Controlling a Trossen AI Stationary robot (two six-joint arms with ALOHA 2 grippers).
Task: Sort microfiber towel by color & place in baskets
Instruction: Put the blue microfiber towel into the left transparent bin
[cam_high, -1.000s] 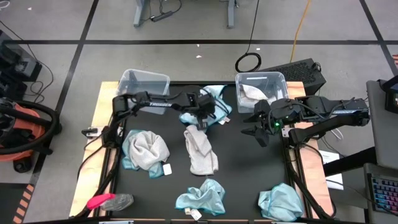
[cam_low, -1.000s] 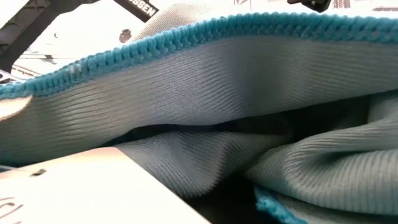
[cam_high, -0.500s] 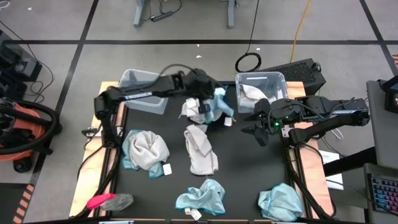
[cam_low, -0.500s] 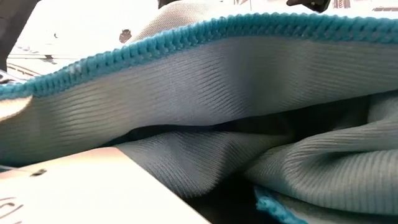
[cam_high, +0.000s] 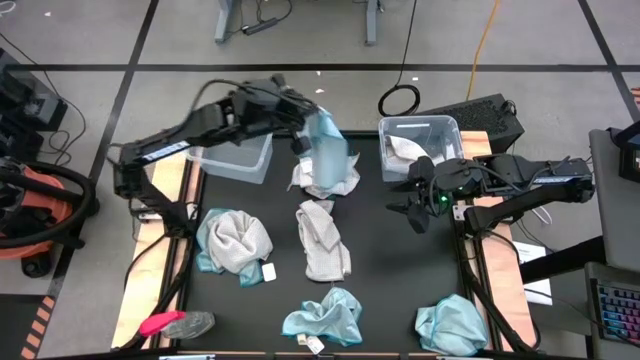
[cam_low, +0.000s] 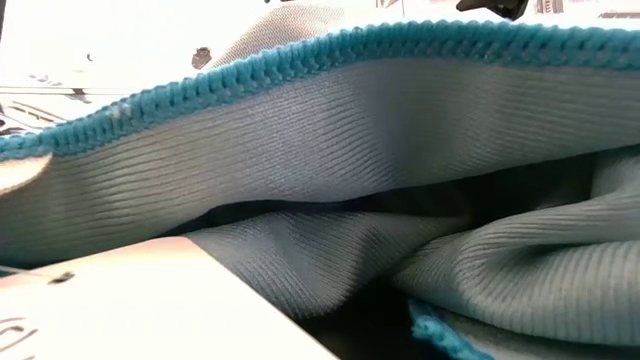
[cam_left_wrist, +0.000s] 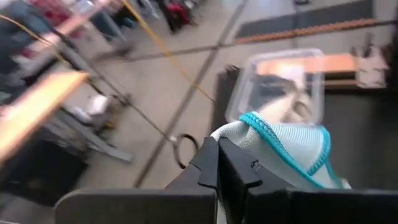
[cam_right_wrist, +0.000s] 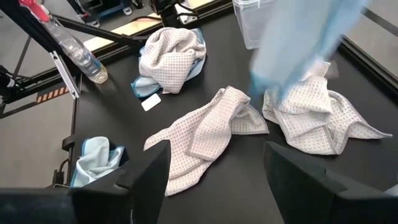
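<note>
From my station I judge the sort as barely started: one pale grey-white towel (cam_high: 405, 150) already lies in the right basket (cam_high: 420, 128), while the left basket (cam_high: 232, 146) looks empty as far as the high view shows. The left gripper (cam_high: 305, 112) is clamped tight on a teal-blue towel (cam_high: 326, 148), which hangs from it in the air above the far middle of the mat, between the two baskets and nearer the left one; the wrist view confirms the teal-edged cloth pinched between the closed fingers (cam_left_wrist: 217, 168). I take the step in hand to be carrying this cloth to the left basket. The right gripper (cam_high: 415, 200) waits just in front of the right basket, jaws standing wide and holding nothing. Still on the mat: a grey-white towel (cam_high: 322, 180) directly under the lifted one, a second grey-white towel (cam_high: 322, 240) at the centre, a mixed bundle of grey-white over teal (cam_high: 233, 243) on the left, a teal towel (cam_high: 323, 318) at the near edge and another teal towel (cam_high: 450, 325) at the near right corner. The low view is blocked by teal cloth lying against the lens. Most of the work remains
</note>
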